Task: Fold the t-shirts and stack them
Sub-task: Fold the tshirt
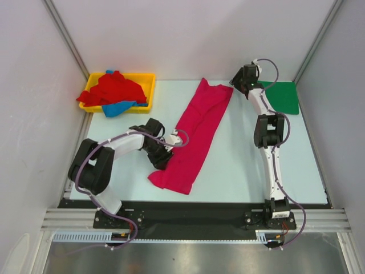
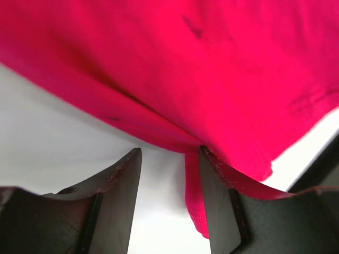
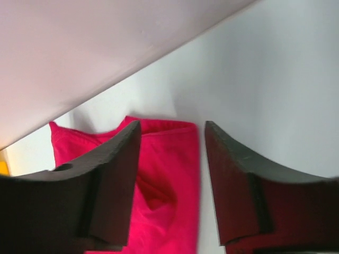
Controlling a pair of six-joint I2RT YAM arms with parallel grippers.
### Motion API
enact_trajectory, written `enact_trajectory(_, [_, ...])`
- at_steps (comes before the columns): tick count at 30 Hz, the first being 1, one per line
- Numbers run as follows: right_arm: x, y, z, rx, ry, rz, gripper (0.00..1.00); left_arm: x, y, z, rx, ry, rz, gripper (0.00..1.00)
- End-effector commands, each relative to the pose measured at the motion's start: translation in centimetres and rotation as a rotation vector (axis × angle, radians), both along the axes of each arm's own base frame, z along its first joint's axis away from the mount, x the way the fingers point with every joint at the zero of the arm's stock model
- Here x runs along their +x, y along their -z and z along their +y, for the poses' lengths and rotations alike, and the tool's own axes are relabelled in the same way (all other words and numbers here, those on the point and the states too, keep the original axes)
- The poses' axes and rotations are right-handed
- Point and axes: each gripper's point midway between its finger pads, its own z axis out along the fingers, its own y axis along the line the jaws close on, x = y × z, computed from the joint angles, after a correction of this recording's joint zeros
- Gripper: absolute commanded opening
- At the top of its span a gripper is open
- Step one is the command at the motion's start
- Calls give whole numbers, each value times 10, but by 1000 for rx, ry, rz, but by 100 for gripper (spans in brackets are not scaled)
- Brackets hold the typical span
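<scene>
A magenta-pink t-shirt (image 1: 199, 131), folded into a long strip, lies slanted across the middle of the table. My left gripper (image 1: 171, 145) is low at its left edge. In the left wrist view this gripper (image 2: 169, 153) is open; the pink cloth (image 2: 185, 63) drapes over the right finger (image 2: 222, 211) and a flap hangs just inside it. My right gripper (image 1: 238, 85) hovers at the shirt's far right corner. The right wrist view shows it (image 3: 172, 129) open, with the pink corner (image 3: 169, 174) lying flat beneath. A folded green t-shirt (image 1: 283, 97) rests at the back right.
A yellow tray (image 1: 151, 85) at the back left holds a crumpled red t-shirt (image 1: 114, 88) and a blue one (image 1: 117, 107). Walls close in the table on the left, back and right. The right arm stretches up the right side.
</scene>
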Motion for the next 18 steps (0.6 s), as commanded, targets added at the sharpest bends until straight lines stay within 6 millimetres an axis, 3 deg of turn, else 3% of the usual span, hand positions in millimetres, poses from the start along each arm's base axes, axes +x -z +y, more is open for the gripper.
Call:
enact_trajectory(1, [-3, -109, -35, -114, 56, -135, 59, -68, 17, -4, -26, 94, 251, 54])
enact_trajectory(3, [-10, -116, -45, -131, 53, -124, 63, -77, 13, -20, -58, 147, 257, 54])
enact_trajectory(4, [-15, -135, -47, -123, 47, -144, 64, -80, 12, -25, -66, 165, 258, 54])
enact_trajectory(7, [-33, -142, -44, -130, 5, -99, 64, -91, 6, -44, -109, 221, 263, 54])
enact_trajectory(8, [-47, -154, -42, -137, -8, -73, 64, -93, 4, -49, -125, 228, 268, 54])
enact_trajectory(10, [-74, -140, -38, -143, -32, 17, 64, -98, -4, -63, -167, 259, 272, 55])
enact_trajectory(11, [-97, -169, -29, -124, -68, -1, 64, -100, -6, -69, -175, 268, 268, 55])
enact_trajectory(12, [-112, -170, -27, -122, -72, 17, 64, -101, -9, -73, -185, 279, 267, 55])
enact_trajectory(13, [-141, -122, -25, -124, -79, 138, 64, -105, -14, -82, -201, 306, 262, 55])
enact_trajectory(14, [-155, -131, -14, -125, -91, 113, 64, -106, -17, -88, -217, 311, 262, 55])
enact_trajectory(15, [-189, -124, -11, -129, -95, 140, 64, -110, -22, -95, -242, 331, 265, 55])
enact_trajectory(16, [-206, -127, -11, -142, -83, 143, 64, -113, -25, -98, -255, 338, 272, 55])
enact_trajectory(18, [-243, -114, 0, -128, -90, 193, 64, -115, -30, -101, -275, 343, 275, 56])
